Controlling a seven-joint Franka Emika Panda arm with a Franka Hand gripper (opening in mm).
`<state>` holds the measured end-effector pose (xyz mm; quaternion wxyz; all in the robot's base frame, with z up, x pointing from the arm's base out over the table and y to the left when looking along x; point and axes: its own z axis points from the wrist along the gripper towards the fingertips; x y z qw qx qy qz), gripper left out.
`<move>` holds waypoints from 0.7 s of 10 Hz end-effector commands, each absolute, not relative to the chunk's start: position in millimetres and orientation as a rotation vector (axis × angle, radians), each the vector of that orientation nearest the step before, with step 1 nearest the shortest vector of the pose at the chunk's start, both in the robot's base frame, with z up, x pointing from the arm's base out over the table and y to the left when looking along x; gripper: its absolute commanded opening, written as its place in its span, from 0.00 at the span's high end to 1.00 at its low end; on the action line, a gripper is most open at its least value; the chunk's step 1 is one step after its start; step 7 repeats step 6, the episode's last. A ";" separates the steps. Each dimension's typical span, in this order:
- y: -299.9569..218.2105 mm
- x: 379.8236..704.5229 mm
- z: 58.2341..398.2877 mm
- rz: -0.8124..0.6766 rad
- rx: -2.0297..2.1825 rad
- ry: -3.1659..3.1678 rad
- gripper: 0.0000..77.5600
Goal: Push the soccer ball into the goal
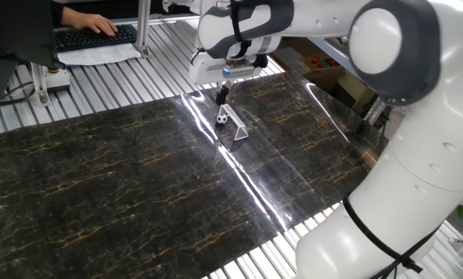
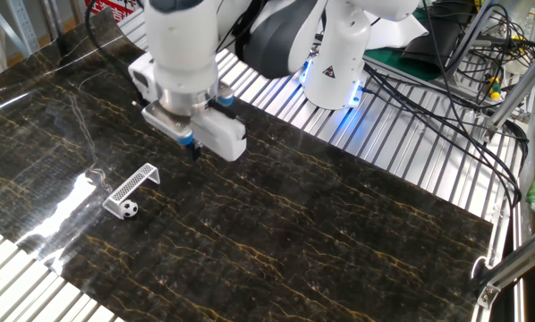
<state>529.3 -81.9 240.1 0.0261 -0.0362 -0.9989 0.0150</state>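
The soccer ball (image 2: 128, 209) is a tiny white ball with black patches. It rests on the dark marble mat right at one end of the goal (image 2: 132, 185), a small white frame. In one fixed view the ball (image 1: 223, 118) sits at the goal's (image 1: 238, 130) far end. I cannot tell whether it is inside the mouth. My gripper (image 2: 194, 151) hangs above the mat, apart from ball and goal, fingers together and holding nothing. In one fixed view the gripper (image 1: 221, 96) is just behind the goal.
A person's hands work a keyboard (image 1: 92, 35) at the back left. A cardboard box (image 1: 324, 74) stands beyond the mat's right edge. The robot base (image 2: 339, 63) and cables (image 2: 446, 80) lie behind the mat. Ribbed metal table (image 2: 35, 286) borders the mat.
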 end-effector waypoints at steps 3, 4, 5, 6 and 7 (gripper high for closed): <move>-79.0 525.1 246.4 0.052 -0.131 -3.090 1.00; -79.1 525.2 246.4 0.053 -0.131 -3.091 1.00; -79.1 525.2 246.4 0.052 -0.137 -3.094 1.00; -79.2 525.2 246.4 0.051 -0.143 -3.098 1.00; -79.2 525.2 246.4 0.051 -0.143 -3.098 1.00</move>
